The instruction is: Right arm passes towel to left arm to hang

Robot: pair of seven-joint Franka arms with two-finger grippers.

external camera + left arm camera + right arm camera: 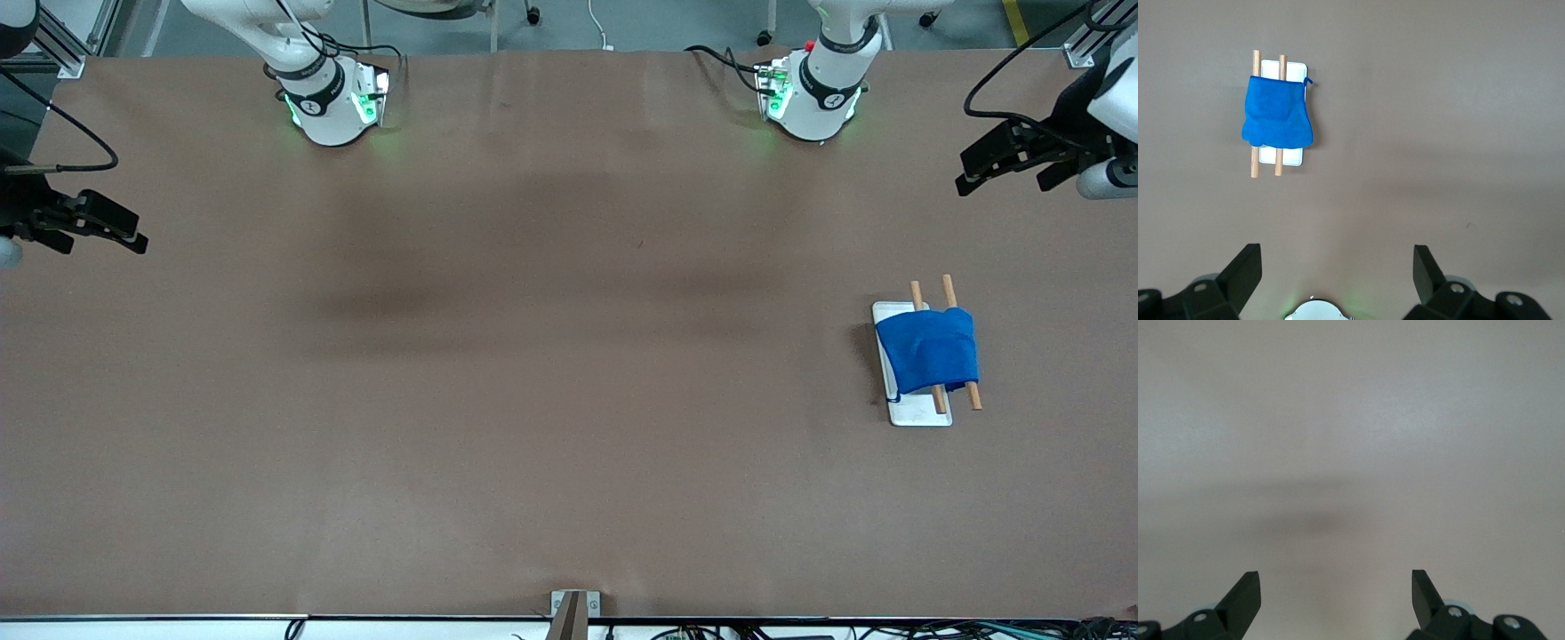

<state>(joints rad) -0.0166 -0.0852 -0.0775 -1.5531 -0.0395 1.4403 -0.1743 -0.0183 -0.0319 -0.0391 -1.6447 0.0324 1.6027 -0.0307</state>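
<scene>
left gripper [1335,267] (wide open) sees towel [1277,120]; right doesn't.

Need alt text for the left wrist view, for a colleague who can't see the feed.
A blue towel hangs draped over two wooden rods on a white base plate, on the brown table. The left gripper, open and empty, hovers over bare table apart from it.

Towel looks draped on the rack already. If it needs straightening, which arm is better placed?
Left, probably. The left end effector hangs open at the towel's end of the table, with the rack in its wrist view. The right end effector waits open at the other end.
</scene>
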